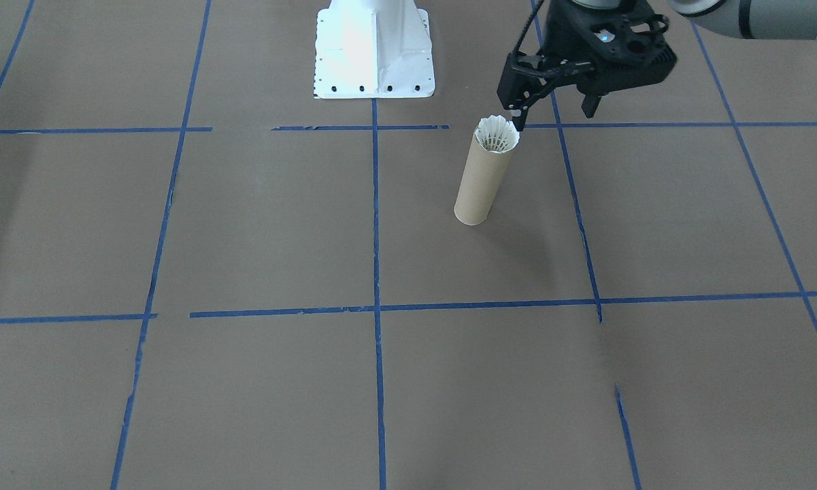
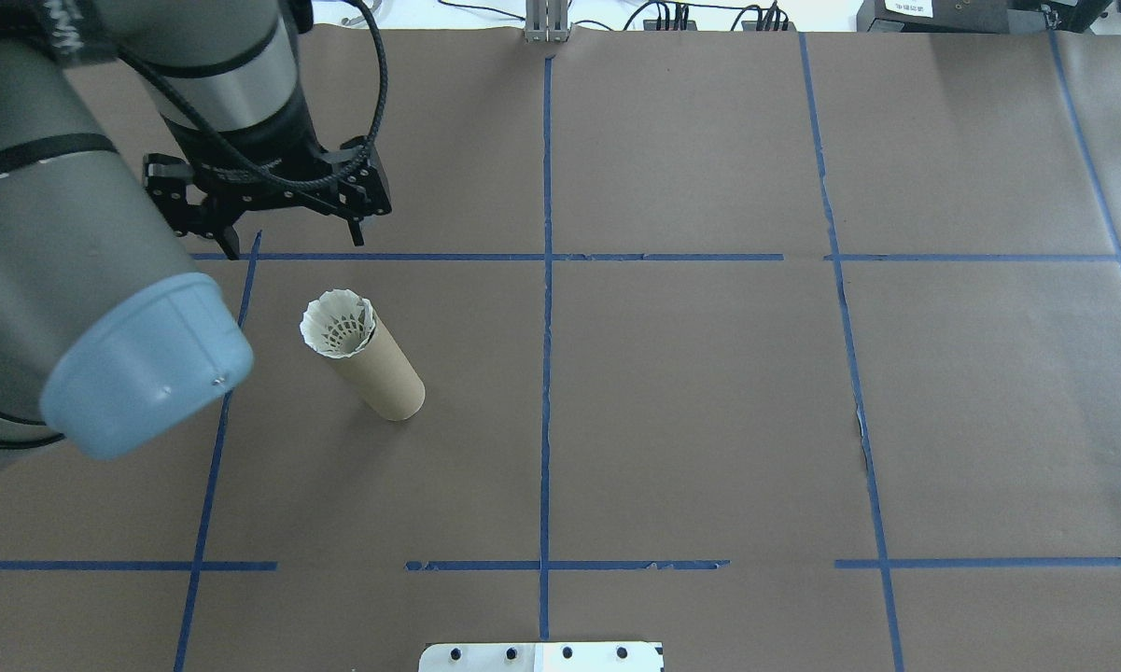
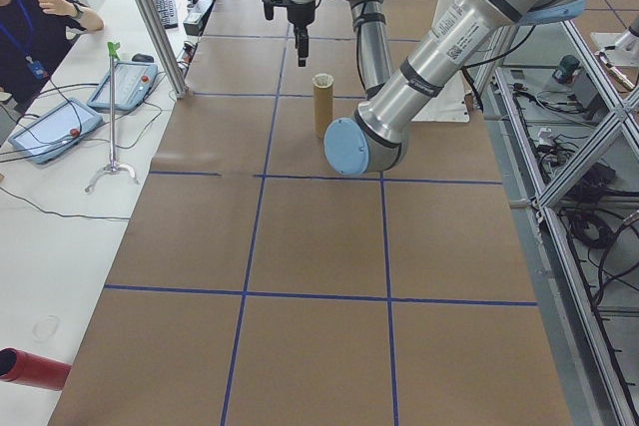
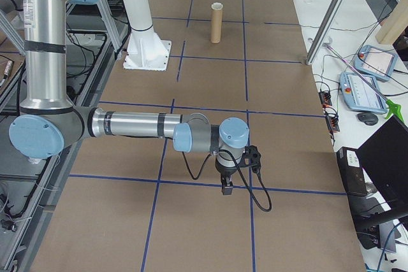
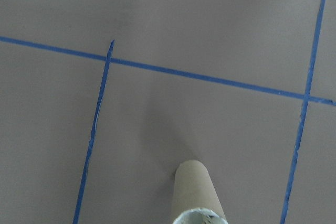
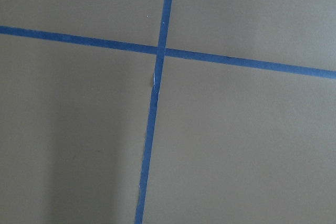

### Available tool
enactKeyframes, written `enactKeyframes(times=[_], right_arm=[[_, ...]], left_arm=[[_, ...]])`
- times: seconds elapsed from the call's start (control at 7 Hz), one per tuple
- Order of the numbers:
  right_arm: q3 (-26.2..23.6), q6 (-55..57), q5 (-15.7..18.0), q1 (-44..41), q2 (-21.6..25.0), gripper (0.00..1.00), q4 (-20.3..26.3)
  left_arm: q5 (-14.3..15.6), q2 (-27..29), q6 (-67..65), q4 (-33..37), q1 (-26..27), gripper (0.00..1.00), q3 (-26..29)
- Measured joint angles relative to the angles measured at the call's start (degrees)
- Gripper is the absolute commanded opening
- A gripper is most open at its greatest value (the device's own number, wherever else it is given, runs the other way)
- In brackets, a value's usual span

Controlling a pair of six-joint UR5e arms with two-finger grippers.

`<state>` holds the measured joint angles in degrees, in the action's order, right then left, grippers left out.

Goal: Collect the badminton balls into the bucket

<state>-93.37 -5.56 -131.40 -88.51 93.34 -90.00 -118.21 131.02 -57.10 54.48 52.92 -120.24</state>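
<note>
The brown cardboard tube stands upright on the paper-covered table. A white feathered shuttlecock sits in its open top, its skirt showing at the rim. My left gripper hangs open and empty above the table, just beyond the tube on the far side from the robot's base. The left wrist view shows the tube at the bottom edge. My right gripper shows only in the exterior right view, low over the table far from the tube; I cannot tell its state.
The white robot base stands at the table's edge. Blue tape lines grid the brown paper. A seated person, tablets and a stand are at a side table; a red cylinder lies there too.
</note>
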Motion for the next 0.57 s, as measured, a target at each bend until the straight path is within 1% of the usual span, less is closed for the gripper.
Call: enactKeyframes(times=[0.14,0.29,0.43,0.57], right_arm=[[0.0,0.0,0.0,0.0,0.0,1.00,0.0],[0.0,0.0,0.0,0.0,0.0,1.00,0.0],[0.0,0.0,0.0,0.0,0.0,1.00,0.0],[0.0,0.0,0.0,0.0,0.0,1.00,0.0]], left_arm=[[-0.3,-4.4,6.0,4.4,2.9,1.00,0.1],[-1.6,-9.5,13.9,9.0,6.9,1.00,1.0],[-4.4,-14.6,22.7,14.0,11.7,1.00,3.5],[-7.1,-18.1,31.1,17.5,16.4,1.00,7.3]])
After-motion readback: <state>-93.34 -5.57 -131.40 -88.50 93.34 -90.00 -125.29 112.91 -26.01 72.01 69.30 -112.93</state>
